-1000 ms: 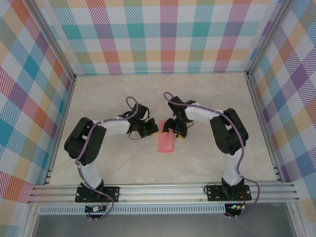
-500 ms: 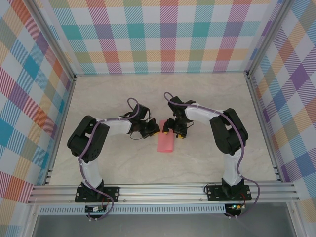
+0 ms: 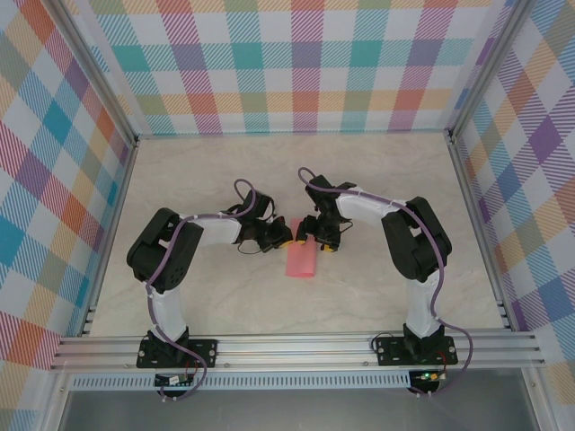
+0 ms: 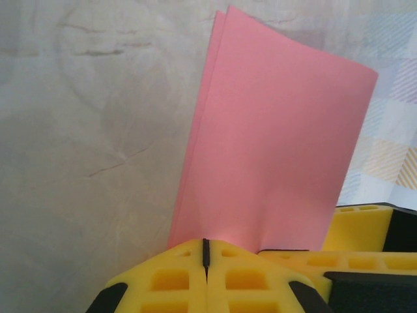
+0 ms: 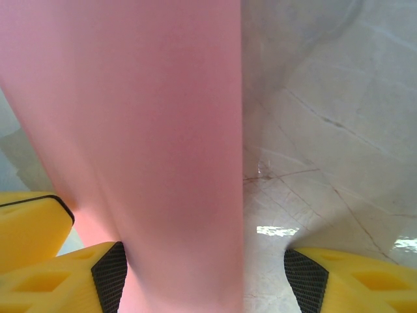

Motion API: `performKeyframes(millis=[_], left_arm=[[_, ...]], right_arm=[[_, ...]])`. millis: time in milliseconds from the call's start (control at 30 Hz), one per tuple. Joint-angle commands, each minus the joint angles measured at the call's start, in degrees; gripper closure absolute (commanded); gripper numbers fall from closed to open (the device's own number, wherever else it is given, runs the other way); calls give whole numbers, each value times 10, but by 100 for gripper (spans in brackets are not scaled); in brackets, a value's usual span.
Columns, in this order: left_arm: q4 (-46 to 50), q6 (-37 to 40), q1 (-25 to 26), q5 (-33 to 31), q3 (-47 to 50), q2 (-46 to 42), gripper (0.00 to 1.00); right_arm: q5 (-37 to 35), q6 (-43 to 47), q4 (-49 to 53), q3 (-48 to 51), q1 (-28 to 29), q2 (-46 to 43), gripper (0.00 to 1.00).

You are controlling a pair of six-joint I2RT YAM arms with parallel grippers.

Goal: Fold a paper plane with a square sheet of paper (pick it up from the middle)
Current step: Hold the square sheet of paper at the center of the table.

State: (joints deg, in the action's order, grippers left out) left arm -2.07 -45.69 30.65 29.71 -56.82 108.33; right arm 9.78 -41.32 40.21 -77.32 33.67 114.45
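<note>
Paper (image 3: 302,259), salmon pink and doubled into a narrow strip of 2 layers, lies on the table (image 3: 207,180) between the arms. At its left edge the left gripper (image 3: 280,237) has its pads pressed together, seemingly bearing down, not pinching. The right gripper (image 3: 314,241) stands spread astride the strip. I'd call this crease-setting; next, corners need turning in squarely.

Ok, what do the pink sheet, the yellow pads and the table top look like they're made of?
The pink sheet: thin matte paper, two layered edges showing. The yellow pads: probably foam or soft rubber, dull, with moulded square pockets. The table top: marble-look, pale with grey veins, slightly glossy; stone or laminate, can't tell.
</note>
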Motion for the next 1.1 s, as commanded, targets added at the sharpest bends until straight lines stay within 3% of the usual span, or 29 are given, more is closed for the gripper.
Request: performKeyframes(millis=[0,633,933,1067], left_arm=[[-17,-7,5,15,-3,4,100],[27,18,5,-2,-4,39,100],[67,46,5,-23,-8,27,100],[68,48,5,-22,-10,27,100]], right_arm=[[-67,6,-3,39,0,68,29],[-56,11,-2,26,0,56,28],[-45,40,-15,27,-8,-71,24],[-12,32,-69,76,-15,-140,31]])
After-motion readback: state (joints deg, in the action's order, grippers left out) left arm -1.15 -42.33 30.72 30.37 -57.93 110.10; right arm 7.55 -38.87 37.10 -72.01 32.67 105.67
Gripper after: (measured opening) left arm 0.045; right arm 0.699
